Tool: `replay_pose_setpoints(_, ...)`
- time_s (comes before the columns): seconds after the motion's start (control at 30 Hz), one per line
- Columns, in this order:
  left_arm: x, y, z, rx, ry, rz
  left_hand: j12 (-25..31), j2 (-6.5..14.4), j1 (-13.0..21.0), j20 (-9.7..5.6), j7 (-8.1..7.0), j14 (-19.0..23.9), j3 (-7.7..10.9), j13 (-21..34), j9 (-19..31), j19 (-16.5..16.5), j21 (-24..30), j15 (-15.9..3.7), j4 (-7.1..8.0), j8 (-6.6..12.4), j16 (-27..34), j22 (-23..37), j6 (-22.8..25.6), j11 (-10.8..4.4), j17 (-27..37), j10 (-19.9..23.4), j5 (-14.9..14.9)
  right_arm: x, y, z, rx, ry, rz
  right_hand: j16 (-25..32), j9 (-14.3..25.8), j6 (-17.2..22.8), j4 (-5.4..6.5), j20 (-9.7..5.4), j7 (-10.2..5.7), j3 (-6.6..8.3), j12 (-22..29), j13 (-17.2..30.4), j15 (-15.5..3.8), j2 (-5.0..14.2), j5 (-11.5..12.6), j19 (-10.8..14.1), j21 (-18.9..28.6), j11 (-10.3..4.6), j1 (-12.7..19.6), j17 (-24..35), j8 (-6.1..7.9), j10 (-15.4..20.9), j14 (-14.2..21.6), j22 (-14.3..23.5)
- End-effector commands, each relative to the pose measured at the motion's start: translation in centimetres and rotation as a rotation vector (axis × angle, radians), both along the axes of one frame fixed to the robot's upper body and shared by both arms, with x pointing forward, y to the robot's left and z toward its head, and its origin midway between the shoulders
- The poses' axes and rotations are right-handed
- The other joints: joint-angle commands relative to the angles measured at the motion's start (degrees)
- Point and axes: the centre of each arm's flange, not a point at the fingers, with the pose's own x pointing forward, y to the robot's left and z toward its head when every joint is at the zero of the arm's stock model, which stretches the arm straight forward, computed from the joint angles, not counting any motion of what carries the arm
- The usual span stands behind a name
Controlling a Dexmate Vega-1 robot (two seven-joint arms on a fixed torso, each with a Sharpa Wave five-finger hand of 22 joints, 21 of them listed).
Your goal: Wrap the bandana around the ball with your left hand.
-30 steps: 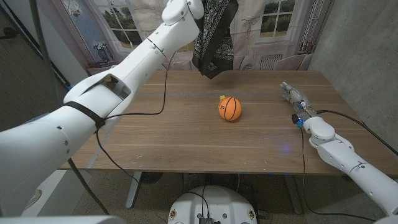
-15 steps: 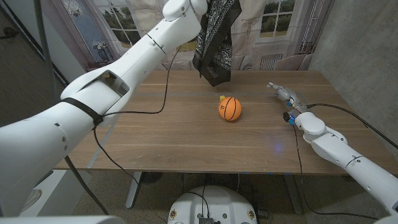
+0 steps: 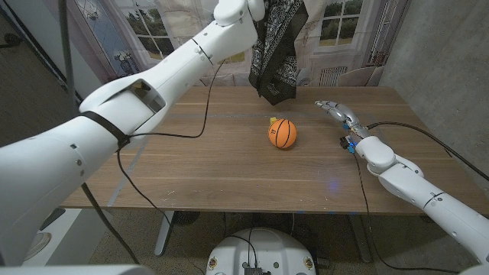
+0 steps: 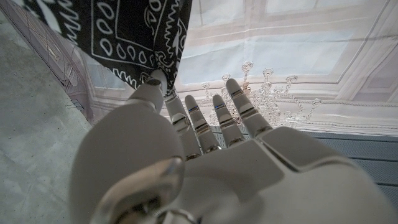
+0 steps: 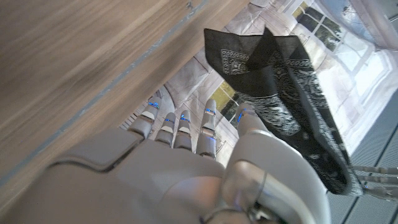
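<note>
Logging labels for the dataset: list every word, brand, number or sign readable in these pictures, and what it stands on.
None can be read.
Ball: dark seam lines; any lettering too small to tell.
Bandana: white paisley pattern, no text.
Yellow-green bit behind the ball: too small to tell.

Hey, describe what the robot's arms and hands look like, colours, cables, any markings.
Both arms have smooth white rounded shells. The left arm bears a black band and a thin black cable hanging loose from it. The right arm also trails a black cable. The left hand is glossy pale grey with silver segmented fingers. The right hand matches, with small blue lights on its fingers.
</note>
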Motion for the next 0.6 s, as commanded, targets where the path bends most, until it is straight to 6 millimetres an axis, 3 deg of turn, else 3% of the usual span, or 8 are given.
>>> replay_pose_setpoints(0.03,0.6,-2.3,-0.1,0.047,-0.001,0.088,-0.26,-0.21,0.5,-0.06,0.06,0.06,0.52,0.17,3.89,-0.15,0.26,-5.89,-0.08,5.03,0.0,0.09,4.1,0.13,0.03,0.64,0.4,-2.2,1.7,0.5,-0.006,-0.093,0.082,0.24,0.2,-0.42,0.04,0.11,-0.36,0.54,0.28,0.16,-0.11,-0.1,0.42,0.57,0.44,-0.13,0.7,0.0,-0.21,-0.27,0.38,0.02)
replay_pose_setpoints(0.17,0.6,-3.0,-0.1,0.061,0.002,0.093,-0.28,-0.31,0.52,-0.05,0.12,0.1,0.65,0.17,4.0,-0.19,0.28,-5.88,-0.09,5.12,-0.03,0.08,4.12,0.16,-0.01,0.79,0.48,-2.4,2.4,0.8,-0.027,-0.094,0.128,-0.19,0.23,-0.2,0.44,-0.13,-2.38,0.47,-0.02,0.08,0.09,-0.33,0.3,-0.16,0.11,-0.49,1.42,-0.16,-0.32,-1.23,-1.01,0.01)
replay_pose_setpoints(0.3,0.7,-3.7,0.2,0.062,0.003,0.11,-0.32,-0.37,0.53,-0.05,0.29,0.14,0.83,0.17,4.2,-0.18,0.32,-5.84,-0.08,5.29,-0.04,0.07,4.19,0.11,-0.05,0.92,0.59,-2.5,3.4,1.1,-0.06,-0.098,0.165,-0.27,0.21,2.79,0.74,-0.37,-4.43,0.28,0.06,0.01,0.05,-0.52,0.14,-0.66,-0.08,-1.01,1.84,-0.27,0.56,-1.29,-1.71,0.0)
replay_pose_setpoints(0.47,0.8,-4.3,0.6,0.058,0.009,0.111,-0.41,-0.53,0.54,-0.12,0.54,0.15,1.05,0.18,4.45,-0.18,0.38,-5.83,-0.1,5.5,-0.09,0.05,4.32,0.21,-0.1,0.96,0.7,-2.4,4.5,1.5,-0.117,-0.075,0.189,-0.54,0.13,3.53,1.27,0.21,-3.42,-0.72,0.02,-0.07,0.68,-1.65,-0.34,-1.63,-0.44,-0.86,1.07,-0.25,0.45,-1.55,-3.11,-0.01)
replay_pose_setpoints(0.6,0.8,-5.0,0.9,0.067,0.015,0.114,-0.49,-0.61,0.55,-0.11,0.6,0.15,1.2,0.18,4.52,-0.21,0.4,-5.85,-0.1,5.58,-0.13,0.04,4.37,0.16,-0.13,0.98,0.77,-2.2,5.2,1.7,-0.136,-0.062,0.188,-0.4,0.07,2.22,1.97,0.56,-2.09,-2.18,-0.07,-0.1,1.11,-3.18,-0.46,-2.29,-0.62,-0.5,-0.5,-0.13,-0.4,-2.03,-3.61,-0.01)
